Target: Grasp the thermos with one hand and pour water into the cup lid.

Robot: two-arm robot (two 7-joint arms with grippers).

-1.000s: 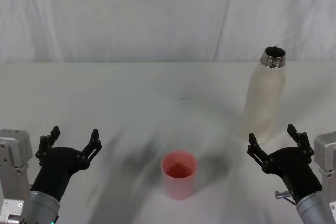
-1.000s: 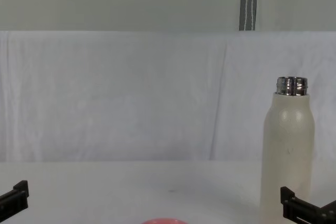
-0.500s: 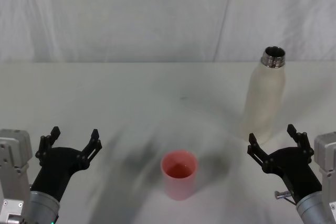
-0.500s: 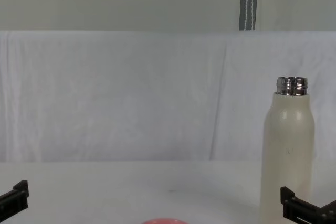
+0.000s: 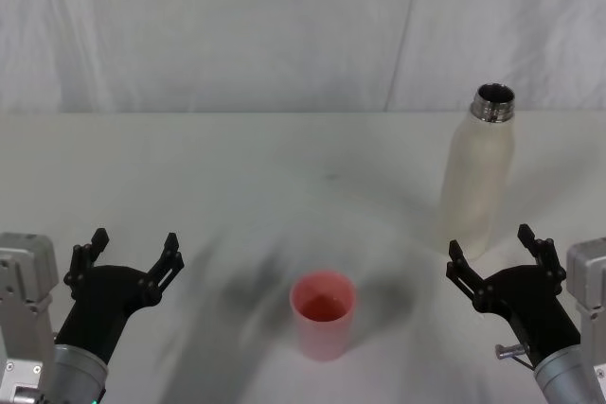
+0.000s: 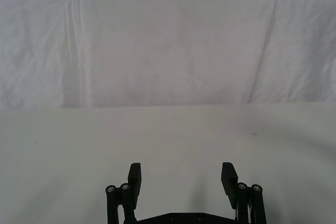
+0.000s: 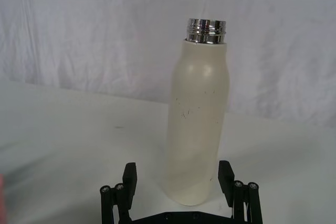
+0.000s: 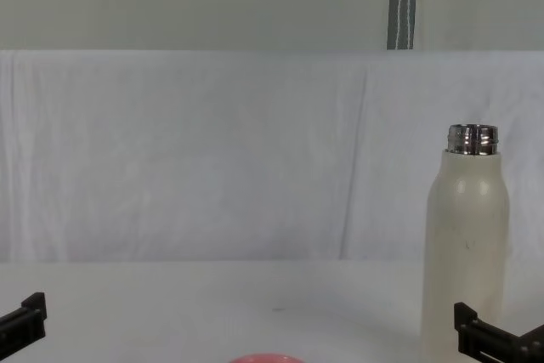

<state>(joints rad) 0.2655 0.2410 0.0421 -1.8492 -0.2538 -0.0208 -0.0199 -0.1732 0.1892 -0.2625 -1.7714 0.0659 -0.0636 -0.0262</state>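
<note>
Head view: thermos (image 5: 478,177) upright at right, cup lid (image 5: 323,314) lower centre; right gripper (image 5: 499,254) spread wide just below the thermos, left gripper (image 5: 130,253) released, lower left.
Right wrist view: thermos centred between the jaws.
Risk: a low grip could tip it; water may miss the lid.

Left end effector (image 5: 130,253) and right end effector (image 5: 495,251) low, fingers spread; wrists angled forward

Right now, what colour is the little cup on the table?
Pink-red. The cup lid shows best in the head view, standing open between the two arms.
</note>
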